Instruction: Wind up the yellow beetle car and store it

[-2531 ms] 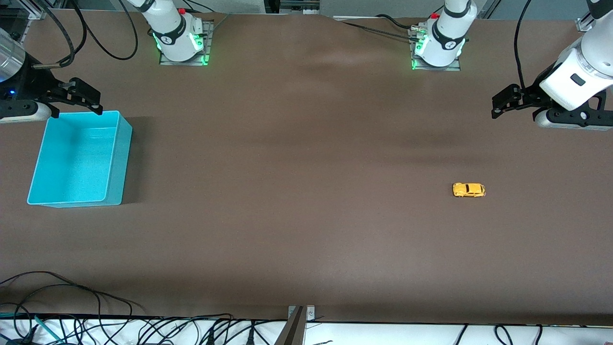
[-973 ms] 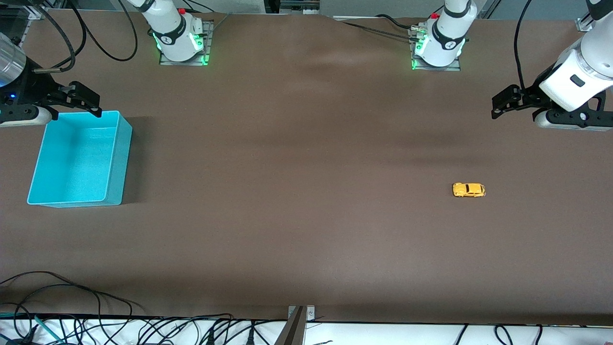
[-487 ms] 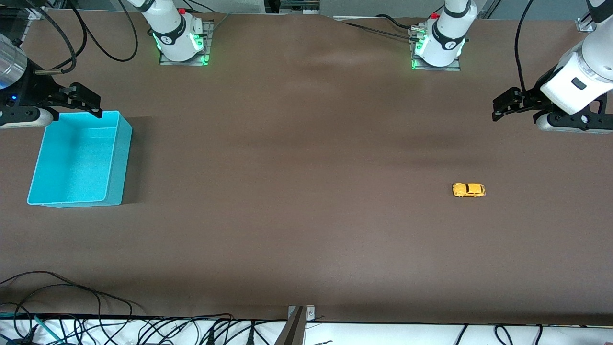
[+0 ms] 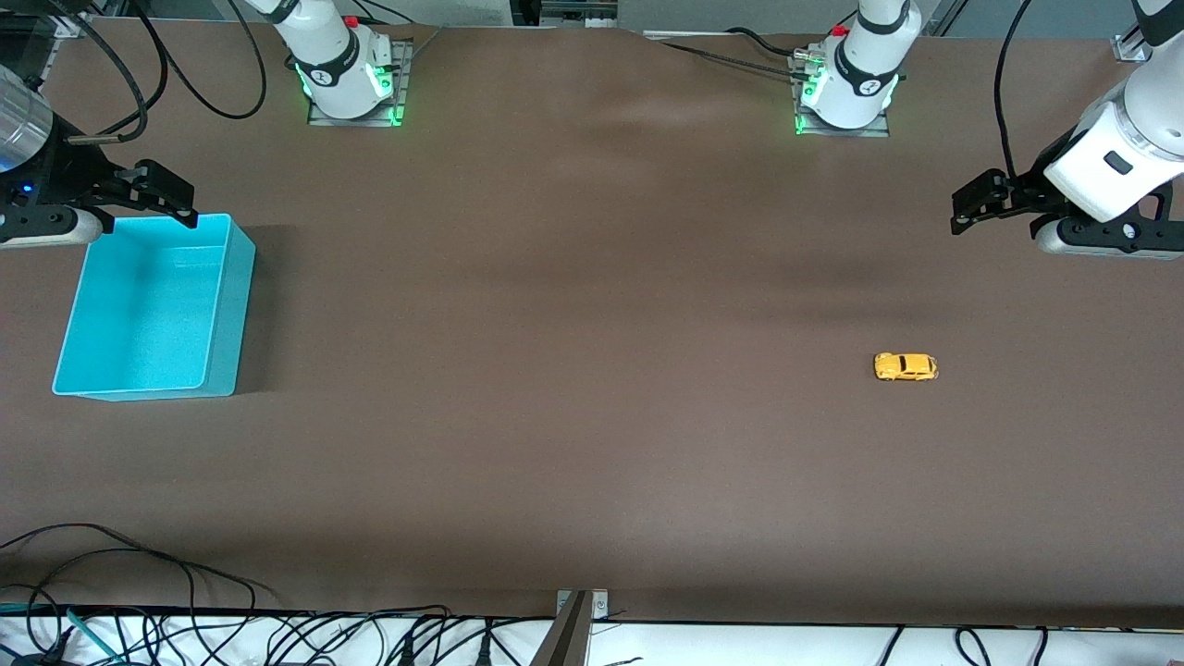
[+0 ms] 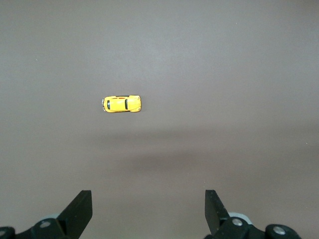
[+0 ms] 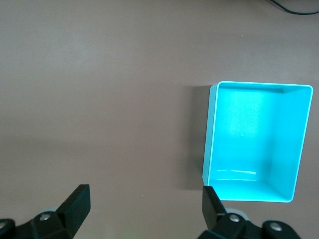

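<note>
Resting on the table (image 4: 592, 416), your yellow beetle car (image 4: 906, 367), left gripper (image 4: 962, 202) wide open, empty, right gripper (image 4: 176, 196) likewise above turquoise bin (image 4: 227, 305).

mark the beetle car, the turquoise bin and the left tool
yellow beetle car (image 4: 906, 367): front view, roof.
turquoise bin (image 4: 230, 314): front view, side wall.
left tool (image 5: 148, 211): left wrist view, midway between its open fingertips.

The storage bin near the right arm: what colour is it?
Turquoise bin, seen best in the right wrist view.
</note>
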### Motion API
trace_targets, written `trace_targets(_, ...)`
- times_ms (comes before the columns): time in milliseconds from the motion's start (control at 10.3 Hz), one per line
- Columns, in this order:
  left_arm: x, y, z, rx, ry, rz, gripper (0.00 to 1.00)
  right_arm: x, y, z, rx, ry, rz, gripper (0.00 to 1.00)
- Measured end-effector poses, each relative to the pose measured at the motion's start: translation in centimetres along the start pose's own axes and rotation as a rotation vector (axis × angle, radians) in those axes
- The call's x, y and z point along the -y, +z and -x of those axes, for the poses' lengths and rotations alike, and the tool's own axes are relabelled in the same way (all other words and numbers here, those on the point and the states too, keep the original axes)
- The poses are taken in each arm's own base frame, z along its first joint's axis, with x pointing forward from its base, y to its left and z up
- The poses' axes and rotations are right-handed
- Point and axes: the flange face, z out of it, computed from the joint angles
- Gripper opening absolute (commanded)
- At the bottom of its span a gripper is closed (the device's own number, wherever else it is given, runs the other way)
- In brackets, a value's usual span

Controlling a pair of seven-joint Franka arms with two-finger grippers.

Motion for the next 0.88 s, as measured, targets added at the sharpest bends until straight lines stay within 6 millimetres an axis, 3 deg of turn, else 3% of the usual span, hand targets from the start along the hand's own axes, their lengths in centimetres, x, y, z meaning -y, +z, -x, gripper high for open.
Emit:
trace_targets(584,0.2,0.3,-0.2,0.007,0.002,0.000,1.00,0.0,0.0,0.0,0.000,0.001,0.001,1.00)
trace_targets(876,1.2,1.4,-0.8,0.028,0.148,0.002,1.00,0.0,0.0,0.0,0.000,0.000,0.001,1.00)
